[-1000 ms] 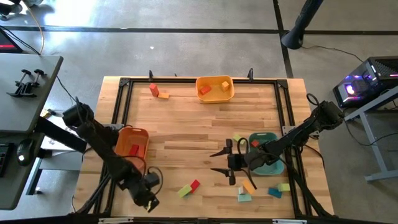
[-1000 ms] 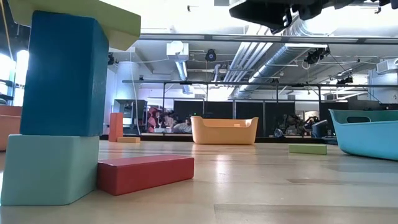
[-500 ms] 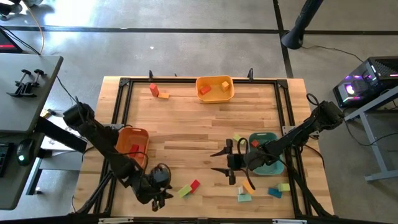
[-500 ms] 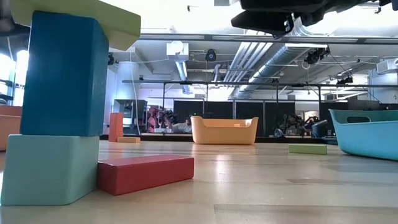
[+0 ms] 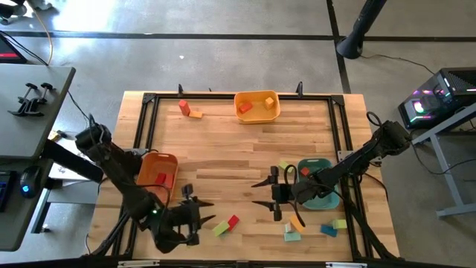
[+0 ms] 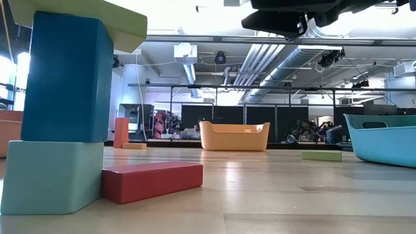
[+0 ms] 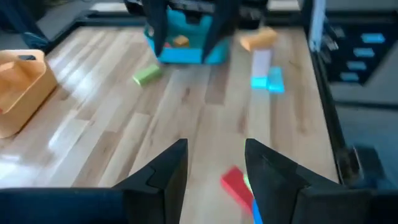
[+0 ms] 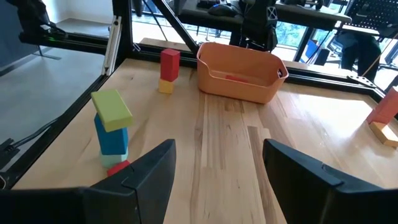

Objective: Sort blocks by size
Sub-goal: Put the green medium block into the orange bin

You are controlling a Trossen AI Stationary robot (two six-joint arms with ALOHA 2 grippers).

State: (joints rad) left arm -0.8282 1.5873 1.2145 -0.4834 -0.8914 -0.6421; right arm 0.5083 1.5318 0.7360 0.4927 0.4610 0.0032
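Standing open and empty, left tool (image 5: pixel 199 211) and right tool (image 5: pixel 262 191) flank three trays (image 5: pixel 256 106).

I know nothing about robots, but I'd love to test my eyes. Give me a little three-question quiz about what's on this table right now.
1. True or false: the left gripper is holding a block.
2. How many plastic trays stand on the table? A: two. B: three. C: four.
3. Fill in the gap: in the right wrist view, the green block lies on top of a ____ block.

Key
1. False. Its fingers are apart with nothing between them, as are those of the right gripper.
2. B: the orange tray, the yellow tray and the teal tray.
3. Blue: the blue block.
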